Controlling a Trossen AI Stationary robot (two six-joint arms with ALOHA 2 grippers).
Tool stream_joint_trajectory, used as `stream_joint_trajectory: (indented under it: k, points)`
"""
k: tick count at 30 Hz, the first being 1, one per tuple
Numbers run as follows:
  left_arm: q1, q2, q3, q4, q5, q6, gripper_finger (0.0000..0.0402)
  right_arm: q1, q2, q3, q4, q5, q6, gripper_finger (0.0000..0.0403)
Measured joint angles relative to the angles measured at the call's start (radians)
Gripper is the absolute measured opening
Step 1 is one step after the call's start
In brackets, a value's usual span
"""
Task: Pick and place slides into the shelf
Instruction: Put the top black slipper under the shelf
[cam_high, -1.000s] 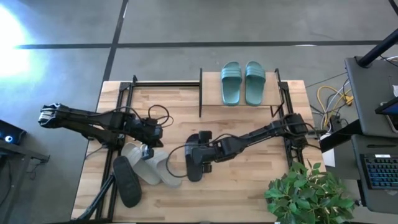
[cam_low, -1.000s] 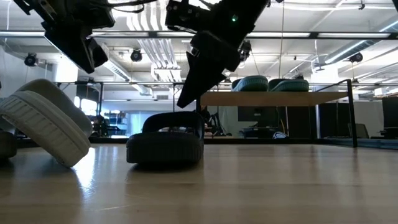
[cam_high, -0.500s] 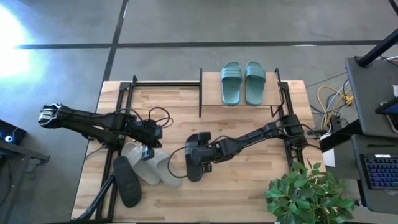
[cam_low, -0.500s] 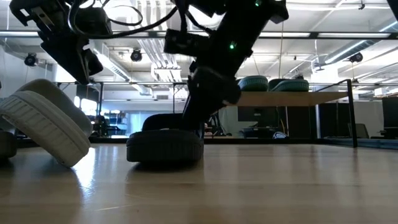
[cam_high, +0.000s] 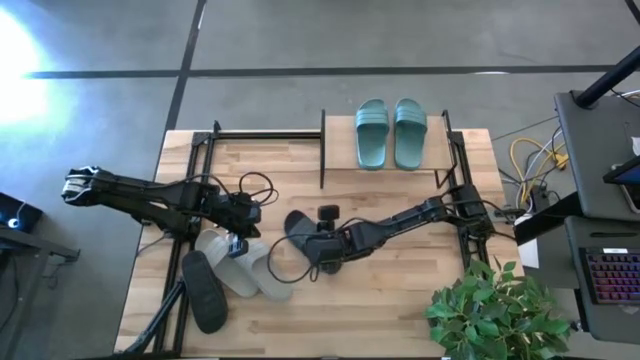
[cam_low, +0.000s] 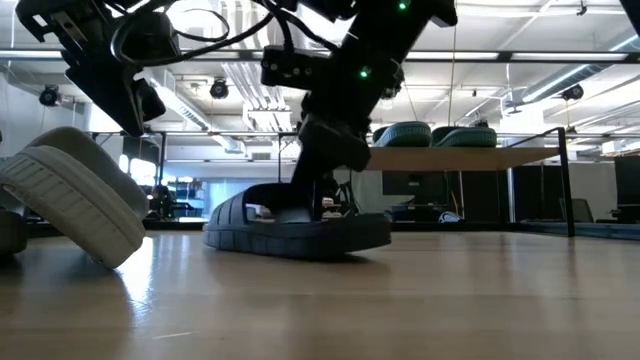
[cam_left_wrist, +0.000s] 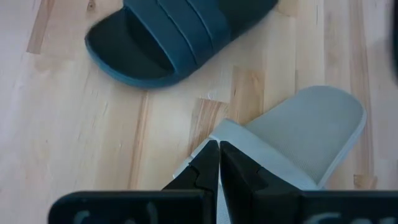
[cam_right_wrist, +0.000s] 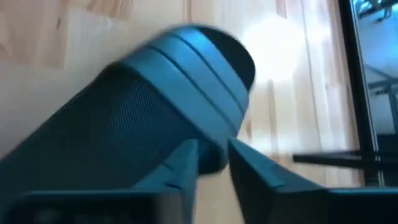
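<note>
While clenched on the black slide (cam_high: 300, 232) at mid-desk (cam_high: 400, 290), right tool (cam_high: 325, 250) risks strap slip from thin grip; left tool (cam_high: 238, 243) clenched, empty, above grey slides (cam_high: 245, 268).

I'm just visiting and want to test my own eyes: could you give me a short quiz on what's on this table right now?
1. True or false: the teal pair already sits on top of the shelf.
2. Which sandal is the right gripper working on? A) a grey one B) a black one C) a teal one
3. Fill in: the left gripper hovers over the ____ pair.

Key
1. True: both teal sandals lie side by side on the top board.
2. B: its fingers close around that sandal's strap, near the middle of the table.
3. Grey: they lie overlapped near the table's left side, beside another black sandal.
</note>
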Motion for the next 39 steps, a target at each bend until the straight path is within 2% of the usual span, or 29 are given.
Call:
stream_joint_trajectory:
  k: [2, 4, 10, 15, 21, 31, 35, 39]
  points:
    - [0.000, 0.000, 0.000, 0.000, 0.000, 0.000, 0.0000, 0.000, -0.001, 0.001, -0.032, 0.000, 0.039, 0.0036]
    - [0.000, 0.000, 0.000, 0.000, 0.000, 0.000, 0.0000, 0.000, -0.004, 0.001, -0.081, 0.003, 0.082, 0.0018]
    - [0.000, 0.000, 0.000, 0.001, -0.002, 0.000, 0.0000, 0.000, -0.026, 0.001, -0.160, 0.059, 0.207, 0.0009]
    - [0.000, 0.000, -0.001, 0.023, -0.002, 0.000, 0.0000, 0.010, -0.042, 0.001, -0.127, 0.045, 0.115, 0.0011]
    - [0.000, 0.000, -0.001, 0.037, -0.002, -0.004, 0.0000, 0.019, -0.042, 0.001, -0.083, -0.126, -0.150, 0.0056]
    - [0.000, 0.000, -0.001, 0.037, -0.002, -0.027, 0.0000, 0.014, -0.042, 0.001, -0.042, -0.057, -0.307, 0.0175]
    - [0.000, 0.000, -0.001, 0.037, -0.002, -0.028, 0.0000, 0.013, -0.022, 0.001, 0.011, -0.091, -0.387, 0.0199]
    - [0.000, 0.000, -0.001, 0.037, -0.002, -0.030, 0.0000, 0.013, 0.014, 0.001, 0.089, -0.102, -0.505, 0.0203]
